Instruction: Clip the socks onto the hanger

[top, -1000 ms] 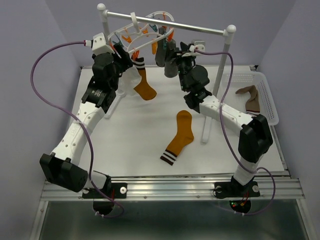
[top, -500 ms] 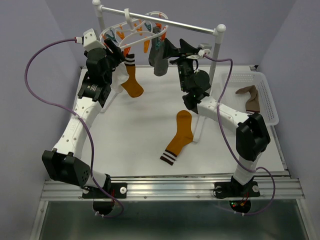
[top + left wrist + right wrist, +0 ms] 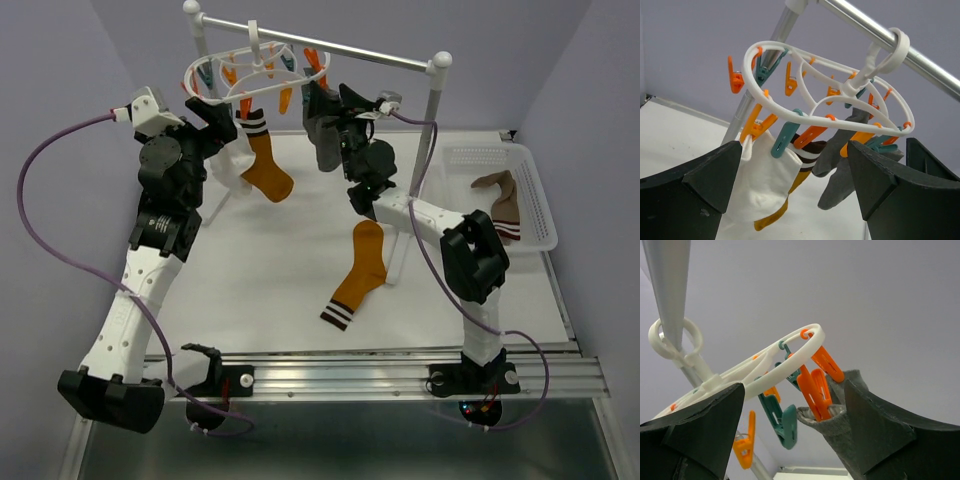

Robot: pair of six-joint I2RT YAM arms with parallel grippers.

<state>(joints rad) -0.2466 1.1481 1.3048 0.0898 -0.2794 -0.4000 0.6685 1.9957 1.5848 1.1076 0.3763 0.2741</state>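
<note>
The white oval hanger (image 3: 255,72) with orange and teal clips hangs by its hook from the rail; its rings (image 3: 790,50) fill the left wrist view. Clipped to it hang a white sock (image 3: 765,180), a mustard sock (image 3: 266,168) with a brown-striped cuff, and grey socks (image 3: 322,135). My left gripper (image 3: 215,112) is open just left of the white sock, holding nothing (image 3: 795,185). My right gripper (image 3: 792,430) is open under the hanger's right end. An orange clip (image 3: 815,390) pinches the grey sock's cuff (image 3: 850,435), which hangs close against the right finger. Another mustard sock (image 3: 358,272) lies flat on the table.
The metal rail stand (image 3: 350,50) with white ball-topped posts stands at the back; its right post (image 3: 428,135) comes down beside my right arm. A white perforated basket (image 3: 540,205) at the right holds a brown sock (image 3: 500,195).
Both grippers opened wider. My left arm pulled back to the left, away from the clipped white and mustard socks. The stand and hanger shifted a little left.
</note>
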